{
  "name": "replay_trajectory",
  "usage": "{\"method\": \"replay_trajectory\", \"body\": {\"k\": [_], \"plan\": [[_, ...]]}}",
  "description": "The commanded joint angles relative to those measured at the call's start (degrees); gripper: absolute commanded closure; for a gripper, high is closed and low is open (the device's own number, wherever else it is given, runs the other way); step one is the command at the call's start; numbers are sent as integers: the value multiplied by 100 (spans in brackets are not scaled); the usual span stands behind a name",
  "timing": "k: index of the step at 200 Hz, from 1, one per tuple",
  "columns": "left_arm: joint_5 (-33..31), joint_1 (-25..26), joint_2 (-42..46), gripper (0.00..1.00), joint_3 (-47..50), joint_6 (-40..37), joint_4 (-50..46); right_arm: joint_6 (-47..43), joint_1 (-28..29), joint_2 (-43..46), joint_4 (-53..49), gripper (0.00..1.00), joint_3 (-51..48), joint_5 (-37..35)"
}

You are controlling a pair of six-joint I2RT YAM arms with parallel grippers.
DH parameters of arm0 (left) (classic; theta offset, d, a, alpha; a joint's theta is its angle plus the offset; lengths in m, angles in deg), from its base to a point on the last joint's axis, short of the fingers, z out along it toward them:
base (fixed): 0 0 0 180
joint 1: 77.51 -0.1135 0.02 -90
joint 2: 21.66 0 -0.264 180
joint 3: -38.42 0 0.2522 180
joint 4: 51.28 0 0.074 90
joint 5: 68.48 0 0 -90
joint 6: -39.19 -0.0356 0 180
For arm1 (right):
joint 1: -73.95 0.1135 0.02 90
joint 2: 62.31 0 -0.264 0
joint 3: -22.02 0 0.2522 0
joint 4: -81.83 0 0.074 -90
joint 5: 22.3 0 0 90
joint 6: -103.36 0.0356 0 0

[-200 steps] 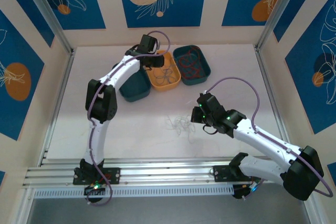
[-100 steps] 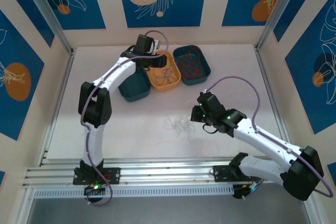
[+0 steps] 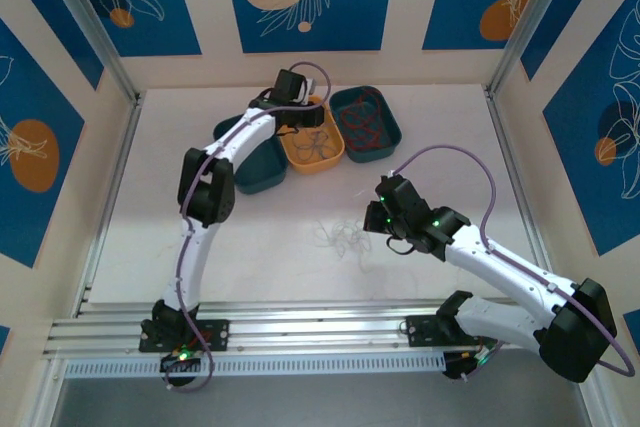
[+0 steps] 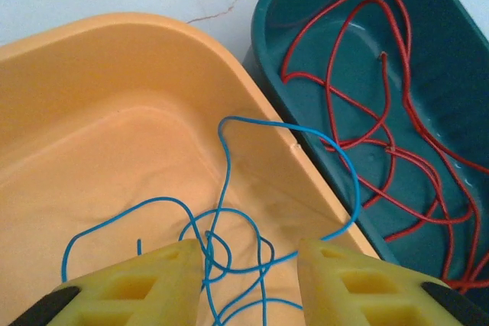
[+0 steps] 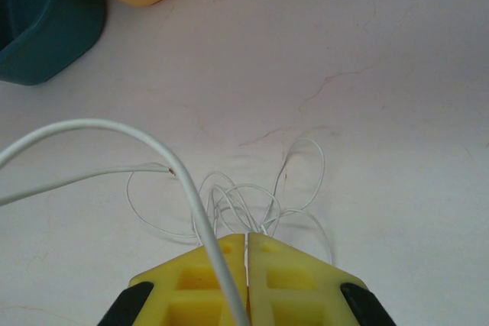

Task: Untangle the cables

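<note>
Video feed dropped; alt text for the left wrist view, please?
The open left gripper hovers over an orange bin holding loose blue wires, one strand running between its yellow fingers. A teal bin beside it holds red wires.

A: Left wrist: lower loops of the blue cables (image 4: 226,159) drop behind the left gripper (image 4: 246,257) fingers and off the frame.
B: Red cables (image 4: 383,104) cut at right edge. Top view: white cables (image 3: 340,237) too fine to count.
A: Right wrist: white cable (image 5: 114,131) exits left.
</note>
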Motion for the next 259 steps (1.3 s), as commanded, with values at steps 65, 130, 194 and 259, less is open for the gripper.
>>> {"method": "replay_trajectory", "body": {"k": [65, 130, 194, 259], "plan": [[421, -38, -693, 68, -713, 17, -19, 27, -48, 15, -241, 99, 225, -45], [599, -9, -534, 73, -352, -359, -504, 27, -57, -11, -206, 99, 223, -63], [595, -9, -542, 76, -261, -536, -812, 35, -56, 5, -172, 99, 211, -27], [583, -5, -556, 75, -271, -633, -985, 45, -55, 122, -170, 99, 180, -44]]}}
